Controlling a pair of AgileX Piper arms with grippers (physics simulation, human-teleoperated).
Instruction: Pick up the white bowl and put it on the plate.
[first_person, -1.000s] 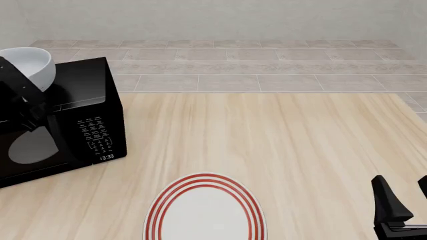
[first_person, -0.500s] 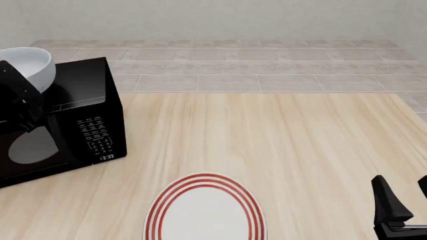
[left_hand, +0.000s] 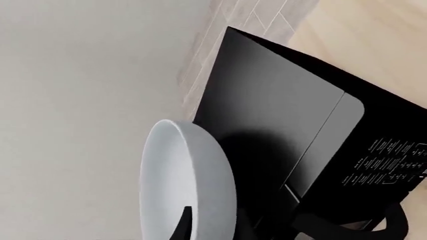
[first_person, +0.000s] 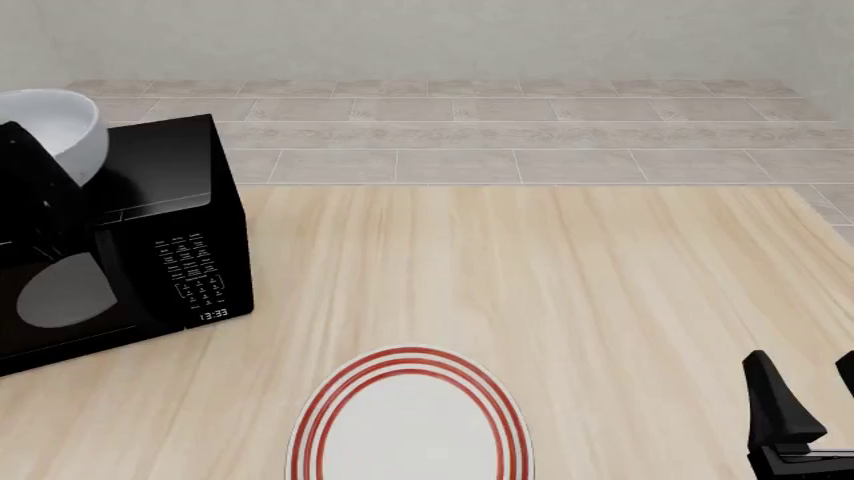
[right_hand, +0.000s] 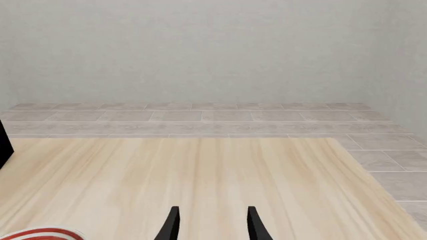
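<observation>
Pale wood tabletop (first_person: 534, 290) is filling the scene, with a tiled floor and a plain wall lying beyond it. Nearest the camera, the plate (first_person: 411, 420) is lying flat at the table's near edge, its red rings partly cut off by the frame. To its right, the right gripper (first_person: 805, 392) is idling low over the table with its fingers spread apart and nothing between them; the right wrist view is confirming this.

Farther back at the left, a black microwave (first_person: 147, 240) is standing on the table. The white bowl (first_person: 60, 130) is still at the microwave's top, only just starting to lift. The left gripper (left_hand: 210, 222) is pinching the bowl's rim, one finger inside the wall and one outside.

Handling judgement: the bowl is looking rigid, smooth and likely slippery, so a rim pinch is leaving it free to swing. Keeping the grip firm on the rim and moving slowly is advisable. The bowl is well apart from the plate.
</observation>
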